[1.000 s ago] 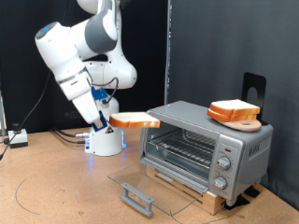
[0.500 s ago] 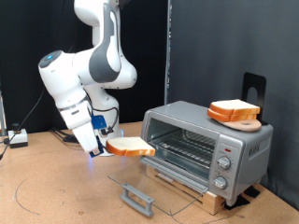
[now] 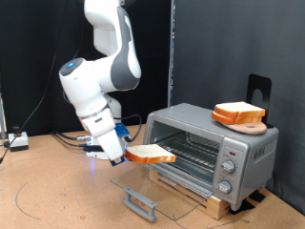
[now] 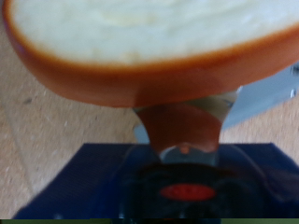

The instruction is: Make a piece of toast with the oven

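One claw (image 3: 125, 153) holds toast (image 3: 151, 154) on spatula, level before oven (image 3: 212, 148).

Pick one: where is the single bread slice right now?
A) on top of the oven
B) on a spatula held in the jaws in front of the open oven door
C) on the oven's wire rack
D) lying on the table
B: the piece of toast sits on a spatula in the gripper, level with the open mouth of the oven, not yet on the rack.
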Robot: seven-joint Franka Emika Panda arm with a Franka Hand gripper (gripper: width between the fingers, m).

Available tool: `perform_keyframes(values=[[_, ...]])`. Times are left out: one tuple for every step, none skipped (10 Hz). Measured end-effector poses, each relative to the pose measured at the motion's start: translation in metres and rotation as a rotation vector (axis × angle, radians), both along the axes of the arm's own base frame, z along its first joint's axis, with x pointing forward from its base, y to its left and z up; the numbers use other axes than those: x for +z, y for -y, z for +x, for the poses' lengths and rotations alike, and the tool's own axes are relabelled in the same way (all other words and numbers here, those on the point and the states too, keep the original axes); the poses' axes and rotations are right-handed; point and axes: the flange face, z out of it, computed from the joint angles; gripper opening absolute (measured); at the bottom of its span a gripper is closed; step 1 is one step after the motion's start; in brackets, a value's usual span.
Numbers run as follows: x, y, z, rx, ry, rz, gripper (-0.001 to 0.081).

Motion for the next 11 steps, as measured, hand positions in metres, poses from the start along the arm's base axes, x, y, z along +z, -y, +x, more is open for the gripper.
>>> perform_keyframes(values=[[0.001, -0.011, 0.003, 0.021, 0.004, 0.000, 0.0394], [0.001, -0.022, 0.006, 0.039, 0.009, -0.007, 0.0394], [0.000, -0.033, 0.007, 0.052, 0.011, -0.019, 0.0394], [-0.002, -0.043, 0.006, 0.067, 0.015, -0.031, 0.0394], [-0.004, -0.052, 0.004, 0.081, 0.022, -0.042, 0.0394], [-0.006, -0.061, 0.001, 0.091, 0.028, -0.047, 0.0394], [-0.007, -0.070, -0.002, 0.099, 0.034, -0.049, 0.0394], [-0.007, -0.078, -0.005, 0.108, 0.039, -0.052, 0.0394], [-0.007, -0.082, -0.008, 0.115, 0.049, -0.063, 0.0394], [-0.007, -0.083, -0.010, 0.113, 0.068, -0.084, 0.0394], [-0.008, -0.083, -0.011, 0.113, 0.083, -0.106, 0.0394]])
